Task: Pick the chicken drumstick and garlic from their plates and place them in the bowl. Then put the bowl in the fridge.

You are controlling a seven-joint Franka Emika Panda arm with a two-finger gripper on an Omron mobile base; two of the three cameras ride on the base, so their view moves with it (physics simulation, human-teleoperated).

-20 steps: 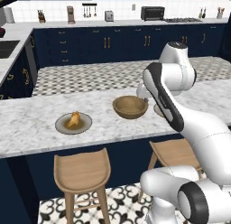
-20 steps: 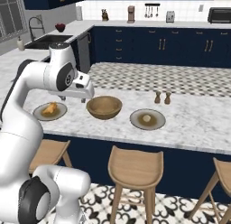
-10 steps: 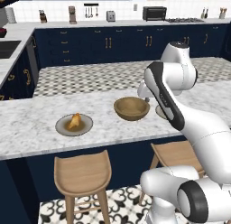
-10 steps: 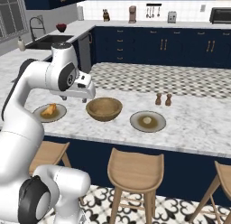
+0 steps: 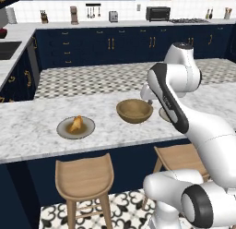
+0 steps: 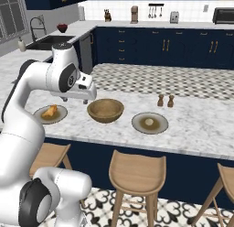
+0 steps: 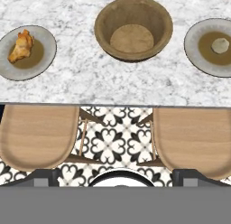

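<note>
The chicken drumstick (image 7: 21, 46) lies on the left plate (image 7: 48, 56), also seen from the left base (image 5: 76, 124). On the right plate (image 7: 191, 42) rests the garlic (image 7: 220, 45), pale and round (image 6: 149, 121). Between both plates stands the empty wooden bowl (image 7: 101, 24) on the marble counter (image 6: 105, 117). My gripper (image 6: 81, 100) hangs high above the counter's front edge, just left of the bowl, open with nothing between its fingers. The fridge is out of view.
Salt and pepper shakers (image 6: 165, 101) stand behind the garlic plate. Three wooden stools (image 7: 38, 135) (image 7: 194, 137) sit under the counter's front edge (image 7: 113, 104). My arm hides most of the right plate in the left base view.
</note>
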